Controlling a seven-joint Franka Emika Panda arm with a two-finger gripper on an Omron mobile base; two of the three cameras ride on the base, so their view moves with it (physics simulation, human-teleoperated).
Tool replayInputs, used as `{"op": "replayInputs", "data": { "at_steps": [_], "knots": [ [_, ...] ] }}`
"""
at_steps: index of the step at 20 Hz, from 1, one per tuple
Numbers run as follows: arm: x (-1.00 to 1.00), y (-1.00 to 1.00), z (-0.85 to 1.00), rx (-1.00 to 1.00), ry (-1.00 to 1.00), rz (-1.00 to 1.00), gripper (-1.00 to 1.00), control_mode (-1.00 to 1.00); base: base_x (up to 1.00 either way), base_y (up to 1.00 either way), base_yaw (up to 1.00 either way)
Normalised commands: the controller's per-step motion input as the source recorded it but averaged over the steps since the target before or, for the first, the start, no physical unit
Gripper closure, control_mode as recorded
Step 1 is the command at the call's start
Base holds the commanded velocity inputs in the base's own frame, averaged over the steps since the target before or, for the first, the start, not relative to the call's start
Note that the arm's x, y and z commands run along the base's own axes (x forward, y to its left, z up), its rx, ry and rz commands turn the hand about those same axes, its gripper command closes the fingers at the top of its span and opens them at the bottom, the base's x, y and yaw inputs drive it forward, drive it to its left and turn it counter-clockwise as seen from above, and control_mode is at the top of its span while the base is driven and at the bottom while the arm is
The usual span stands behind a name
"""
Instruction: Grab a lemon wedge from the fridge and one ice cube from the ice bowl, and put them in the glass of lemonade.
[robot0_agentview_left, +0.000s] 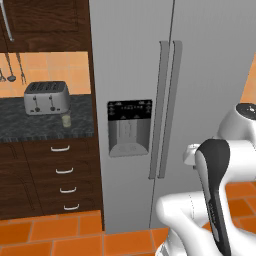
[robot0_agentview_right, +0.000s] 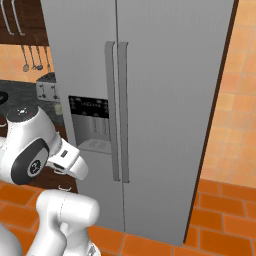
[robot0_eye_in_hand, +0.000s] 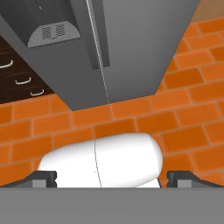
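Opening step: the fridge (robot0_agentview_left: 200, 75) stands closed; hand (robot0_eye_in_hand: 112, 178), fingers apart (holding nothing), must next reach a door handle (robot0_agentview_left: 163, 110).

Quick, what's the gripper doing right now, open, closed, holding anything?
Gripper: open, fingertips wide apart, holding nothing, facing the floor in front of the closed fridge.

The fridge (robot0_agentview_left: 200, 75), tall, grey and double-doored, stands shut ahead of the gripper (robot0_eye_in_hand: 111, 178), its two long handles upright at the centre seam. The glass of lemonade (robot0_agentview_left: 66, 120) stands upright on the counter, well off to the gripper's left.
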Motion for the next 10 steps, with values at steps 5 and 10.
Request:
{"op": "replayInputs", "data": {
  "at_steps": [5, 10],
  "knots": [
    [-0.09, 0.00, 0.05, 0.04, -0.15, 0.06, -1.00, -1.00, 0.00, 0.00, 0.00],
    [-0.11, 0.00, 0.57, 0.10, -0.40, 0.20, -1.00, -1.00, 0.00, 0.00, 0.00]
  ]
}}
